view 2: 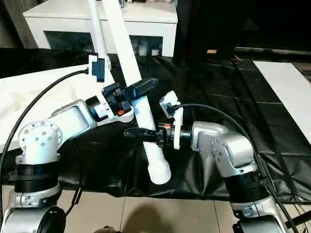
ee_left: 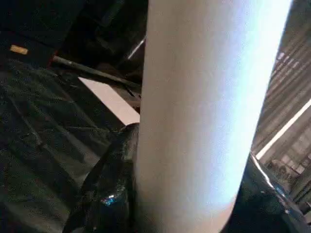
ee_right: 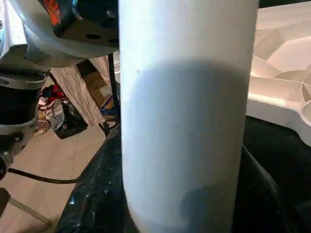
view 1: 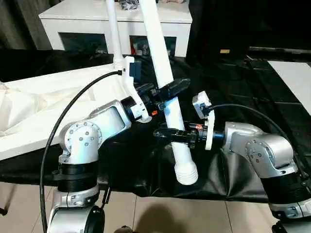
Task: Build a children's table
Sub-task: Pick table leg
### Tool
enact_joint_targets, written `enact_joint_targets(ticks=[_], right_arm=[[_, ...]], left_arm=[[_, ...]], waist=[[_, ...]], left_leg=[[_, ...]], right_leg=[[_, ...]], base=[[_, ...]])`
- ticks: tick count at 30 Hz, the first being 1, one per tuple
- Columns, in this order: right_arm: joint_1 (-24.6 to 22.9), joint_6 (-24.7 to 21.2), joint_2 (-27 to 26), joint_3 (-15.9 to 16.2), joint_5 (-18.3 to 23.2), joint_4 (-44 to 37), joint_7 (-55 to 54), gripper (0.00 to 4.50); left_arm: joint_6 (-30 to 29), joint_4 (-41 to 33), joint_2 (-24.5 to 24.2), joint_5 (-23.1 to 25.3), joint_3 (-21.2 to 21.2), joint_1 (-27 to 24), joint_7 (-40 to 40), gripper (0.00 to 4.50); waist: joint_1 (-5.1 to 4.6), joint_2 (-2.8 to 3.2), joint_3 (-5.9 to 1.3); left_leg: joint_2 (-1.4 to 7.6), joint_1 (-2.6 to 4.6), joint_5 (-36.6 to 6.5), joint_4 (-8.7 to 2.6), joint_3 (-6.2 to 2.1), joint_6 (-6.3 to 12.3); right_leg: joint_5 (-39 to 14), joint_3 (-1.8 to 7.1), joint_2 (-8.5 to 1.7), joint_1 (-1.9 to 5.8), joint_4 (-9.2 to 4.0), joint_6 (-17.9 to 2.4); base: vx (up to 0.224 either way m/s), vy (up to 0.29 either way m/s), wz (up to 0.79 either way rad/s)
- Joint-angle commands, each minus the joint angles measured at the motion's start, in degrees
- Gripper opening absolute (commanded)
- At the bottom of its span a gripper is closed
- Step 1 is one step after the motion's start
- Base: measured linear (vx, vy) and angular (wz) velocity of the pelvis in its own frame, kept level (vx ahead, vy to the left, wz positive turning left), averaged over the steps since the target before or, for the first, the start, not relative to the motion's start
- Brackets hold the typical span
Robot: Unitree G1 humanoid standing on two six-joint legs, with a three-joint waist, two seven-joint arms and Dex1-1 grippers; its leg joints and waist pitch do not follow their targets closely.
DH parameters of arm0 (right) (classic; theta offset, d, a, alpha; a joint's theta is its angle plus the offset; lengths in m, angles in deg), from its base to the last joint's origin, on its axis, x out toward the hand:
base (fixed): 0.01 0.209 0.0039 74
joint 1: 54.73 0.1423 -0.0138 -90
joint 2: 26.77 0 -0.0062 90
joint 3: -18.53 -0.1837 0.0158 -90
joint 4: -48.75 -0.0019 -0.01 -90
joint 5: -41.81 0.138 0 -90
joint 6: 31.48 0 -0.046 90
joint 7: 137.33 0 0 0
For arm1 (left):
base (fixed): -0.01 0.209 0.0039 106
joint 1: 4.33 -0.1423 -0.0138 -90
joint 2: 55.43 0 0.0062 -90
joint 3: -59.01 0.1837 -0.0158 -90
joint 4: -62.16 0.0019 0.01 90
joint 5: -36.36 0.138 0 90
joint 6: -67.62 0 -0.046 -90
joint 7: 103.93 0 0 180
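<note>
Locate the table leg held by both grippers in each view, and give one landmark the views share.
Left eye view: table leg, slanting through the centre.
Right eye view: the leg, left of centre.
Left wrist view: broad white column.
Right wrist view: white column, centre.
Shared landmark: black sheet.

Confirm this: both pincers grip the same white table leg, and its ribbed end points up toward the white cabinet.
Not quite. Both the left pincer and the right pincer do grip the same white table leg, but its ribbed end points down toward the floor, near the robot, not up toward the white cabinet. The left eye view shows it.
</note>
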Motion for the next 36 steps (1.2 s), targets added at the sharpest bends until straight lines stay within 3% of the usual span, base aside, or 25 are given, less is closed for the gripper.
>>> enact_joint_targets(ticks=[1,3,7,13,15,18,21,26,27,36], right_arm=[[1.68,0.46,-0.23,-0.78,0.56,-1.42,-0.08,1.75],[1.95,0.32,-1.07,-1.78,0.75,-0.76,-1.46,2.44],[2.1,-0.38,-1.52,-2.57,1.75,-0.73,-1.53,2.64],[0.6,-1.83,-0.62,-2.34,4.13,-3.04,1.31,3.2],[-0.36,-1.88,0.43,-1.78,4.4,-3.83,3.44,3.35],[-0.59,-1.72,0.97,-1.42,4.27,-3.98,4.23,3.61],[-1.2,-1.89,3.85,0.83,4.28,-4.36,8.31,3.61],[-1.35,-2.91,8.52,5.04,3.97,-3.96,15.95,3.61],[-1.31,-3.61,9.07,5.64,4.49,-4.04,17.49,3.35],[-0.81,-5.0,10.48,8.42,5.82,-4.25,21.57,2.55]], left_arm=[[-0.04,1.3,-0.02,0.51,-1.96,1.35,-1.96,1.91],[0.42,1.41,-0.69,1.39,-1.73,1.89,-1.99,1.81],[0.86,0.84,-1.88,1.02,-1.1,2.3,-0.17,1.75],[-0.62,-3.11,-7.0,-4.17,-0.12,2.55,11.47,1.73],[-1.64,-4.58,-10.3,-6.2,-0.29,2.59,17.52,1.73],[-2.22,-4.86,-11.62,-7.3,-0.76,2.8,19.65,1.73],[-3.53,-4.81,-13.46,-11.08,-2.09,3.64,23.76,1.73],[-4.65,-4.93,-17.72,-11.83,-0.24,4.52,30.49,1.73],[-4.42,-4.51,-18.17,-11.38,0.2,4.78,31.0,1.73],[-3.41,-2.75,-19.19,-10.25,1.19,5.72,32.81,1.72]], waist=[[0.07,-0.42,-3.73],[0.0,-0.39,-3.75],[0.0,-0.36,-3.79],[0.04,-0.22,-3.84],[0.04,-0.15,-3.68],[-0.07,-0.04,-3.55],[0.01,-0.21,-3.52],[0.01,-0.24,-3.61],[0.06,-0.31,-3.64],[0.15,-0.34,-3.69]], left_leg=[[2.8,1.35,-6.94,-3.72,-0.78,0.77],[2.73,1.34,-6.93,-3.75,-0.78,0.75],[2.76,1.37,-6.55,-3.76,-0.84,0.68],[2.84,1.5,-6.46,-3.89,-0.79,0.45],[2.7,1.58,-7.75,-3.9,-0.65,0.43],[2.75,1.6,-8.99,-4.14,-0.69,-0.23],[2.73,1.63,-9.61,-4.14,-0.65,-0.61],[2.63,1.57,-7.7,-3.94,-0.56,0.25],[2.61,1.55,-7.59,-3.87,-0.54,0.44],[2.72,1.53,-7.47,-3.72,-0.5,0.77]], right_leg=[[-0.68,2.75,-4.61,2.58,-4.6,-10.51],[-0.53,2.75,-4.57,2.53,-4.6,-10.45],[-0.04,2.71,-4.56,2.55,-4.47,-10.17],[0.72,2.65,-4.47,2.42,-4.17,-10.9],[-0.94,2.72,-4.52,2.31,-4.41,-10.85],[-2.99,2.73,-4.43,2.22,-4.55,-10.35],[-4.09,2.8,-4.55,2.38,-4.61,-10.34],[-2.23,2.88,-4.35,2.29,-4.44,-10.2],[-1.92,2.85,-4.42,2.41,-4.39,-10.62],[-2.01,2.84,-4.54,2.42,-4.3,-11.9]], base=[[0.0,0.0,0.0],[0.0,0.0,0.0],[0.0,0.0,0.0],[0.0,0.0,0.0],[0.0,0.0,0.0],[0.0,0.0,0.0],[0.0,0.0,0.0],[0.0,0.0,0.0],[0.0,0.0,0.0],[0.0,0.0,0.0]])
